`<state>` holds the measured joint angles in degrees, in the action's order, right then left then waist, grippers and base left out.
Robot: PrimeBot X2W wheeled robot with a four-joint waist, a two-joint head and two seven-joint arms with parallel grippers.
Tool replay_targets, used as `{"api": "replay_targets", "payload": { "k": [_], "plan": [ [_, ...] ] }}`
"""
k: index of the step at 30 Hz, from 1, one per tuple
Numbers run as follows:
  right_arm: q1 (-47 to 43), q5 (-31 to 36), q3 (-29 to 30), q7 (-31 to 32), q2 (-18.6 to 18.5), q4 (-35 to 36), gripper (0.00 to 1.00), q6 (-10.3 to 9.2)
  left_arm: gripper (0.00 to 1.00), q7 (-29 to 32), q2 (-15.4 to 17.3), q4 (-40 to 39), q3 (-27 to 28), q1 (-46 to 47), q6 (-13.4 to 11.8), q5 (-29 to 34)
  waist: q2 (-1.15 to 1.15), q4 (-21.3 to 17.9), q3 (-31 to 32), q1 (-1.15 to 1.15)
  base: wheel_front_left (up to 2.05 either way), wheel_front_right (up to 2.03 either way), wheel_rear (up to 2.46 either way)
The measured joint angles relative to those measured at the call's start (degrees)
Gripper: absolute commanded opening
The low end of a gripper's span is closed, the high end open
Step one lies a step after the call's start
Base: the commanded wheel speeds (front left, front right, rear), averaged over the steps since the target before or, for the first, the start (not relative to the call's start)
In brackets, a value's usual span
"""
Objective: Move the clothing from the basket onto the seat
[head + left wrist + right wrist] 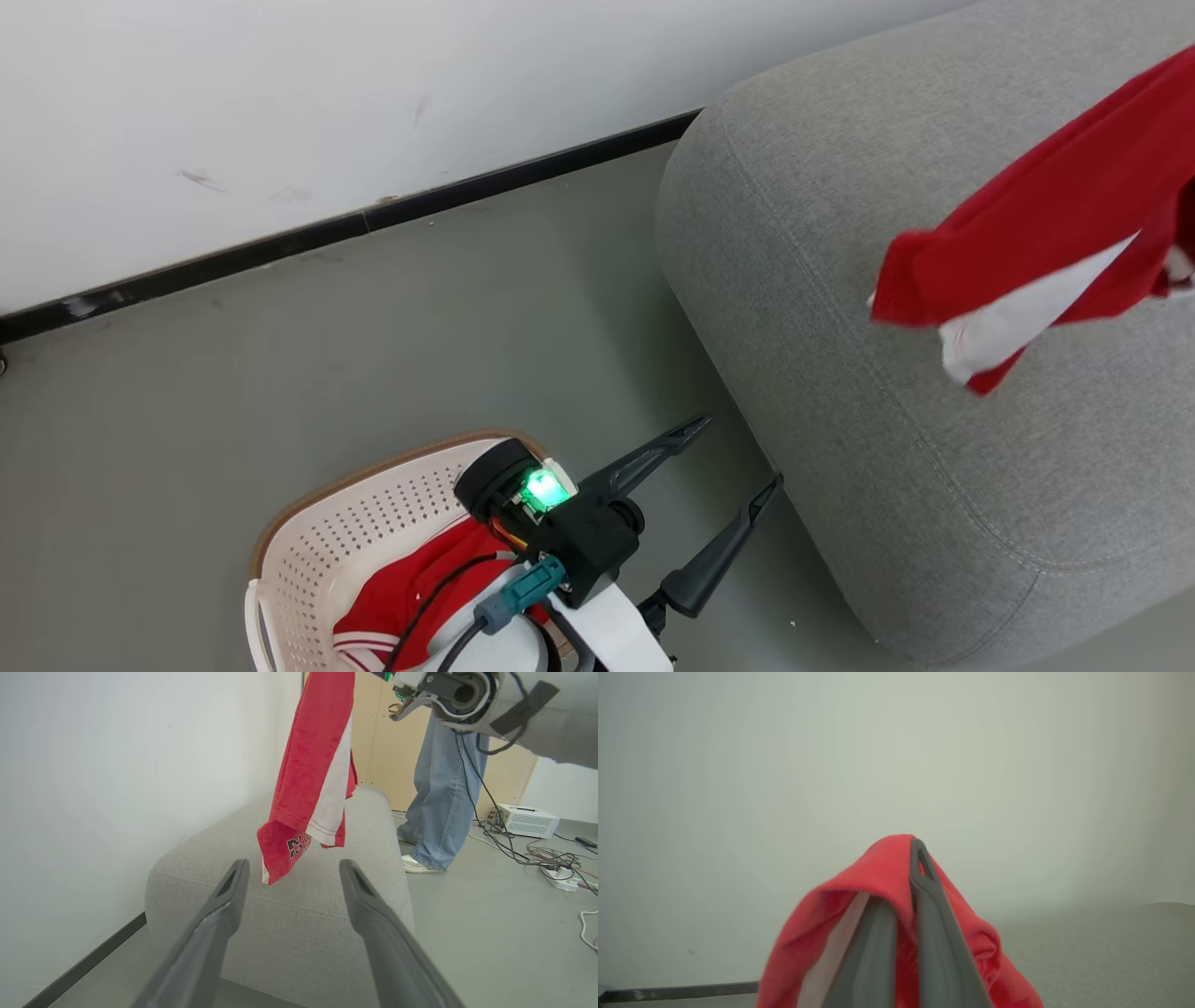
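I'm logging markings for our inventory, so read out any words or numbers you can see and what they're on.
"23": black-and-white numerals low on the hanging red garment, partly folded, so possibly incomplete.
Nothing else is readable; the white box on the floor shows no legible label.

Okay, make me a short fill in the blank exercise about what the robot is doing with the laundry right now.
1. The right claw is shut on a red garment hanging above the grey ____.
2. The left claw is ____ and holds nothing.
3. A second garment, also red, lies in the cream ____.
4. The person in the left wrist view wears blue ____.
Missing words: seat; open; basket; jeans.
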<state>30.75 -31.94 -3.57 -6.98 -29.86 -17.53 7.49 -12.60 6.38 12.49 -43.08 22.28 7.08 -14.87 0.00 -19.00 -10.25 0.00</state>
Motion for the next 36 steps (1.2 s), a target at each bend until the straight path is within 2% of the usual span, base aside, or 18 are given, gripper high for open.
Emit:
{"api": "replay_targets", "payload": {
  "k": [13,19,36],
  "plan": [
    [9.2,0.9,4.4,3.7,-7.0,-5.4,0.00,0.00,1.00,1.0,0.2,-1.8,0.5,2.4,0.0,1.0,0.00,2.1,-2.7,0.00,0.00,0.00,0.00],
    [12.2,1.2,8.3,3.7,-10.1,-9.3,0.00,0.00,1.00,1.7,0.1,-2.7,0.4,3.1,0.0,1.1,0.00,3.3,-4.0,0.00,0.00,0.00,0.00],
    [13.8,1.2,16.0,0.8,-14.8,-17.9,0.00,0.00,1.00,3.5,0.2,-6.2,-0.5,5.2,-0.1,2.6,0.00,5.8,-8.2,0.00,0.00,0.00,0.00]
  ]
}}
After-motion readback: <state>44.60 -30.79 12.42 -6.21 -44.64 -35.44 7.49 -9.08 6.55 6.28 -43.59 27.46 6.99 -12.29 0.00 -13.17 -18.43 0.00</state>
